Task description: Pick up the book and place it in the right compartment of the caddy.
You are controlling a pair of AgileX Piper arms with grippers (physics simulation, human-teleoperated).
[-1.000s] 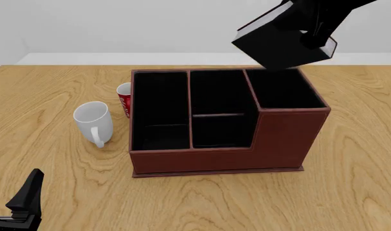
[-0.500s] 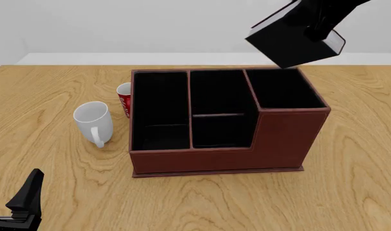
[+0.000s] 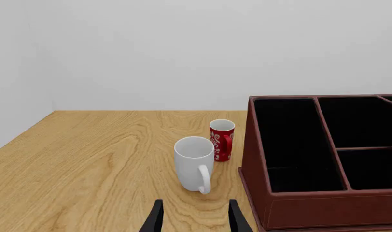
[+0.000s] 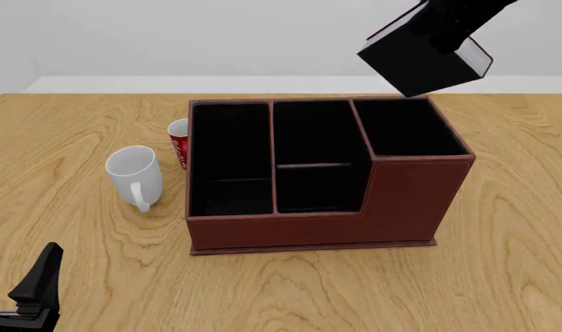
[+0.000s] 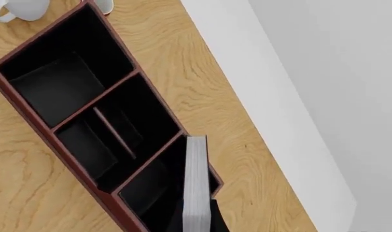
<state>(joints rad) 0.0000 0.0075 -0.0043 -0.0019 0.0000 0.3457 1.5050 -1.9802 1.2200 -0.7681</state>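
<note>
Right gripper [image 4: 450, 38] is clamped on the book [image 4: 419, 59], held tilted at upper right of the front view, above the right compartment [image 4: 408, 128] of the caddy [image 4: 405, 200]. Left gripper [image 3: 193, 218] is parted, empty, lower left.

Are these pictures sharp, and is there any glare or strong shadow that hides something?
Front view: sharp, evenly lit, no glare; the black-lined bins of the reddish-brown leather-look caddy are so dark that little of their floors shows, and the black-covered book merges with the dark right gripper. Left wrist view: sharp, with soft shading on the white mug. Right wrist view: sharp; the book's white page edges stand out.
</note>
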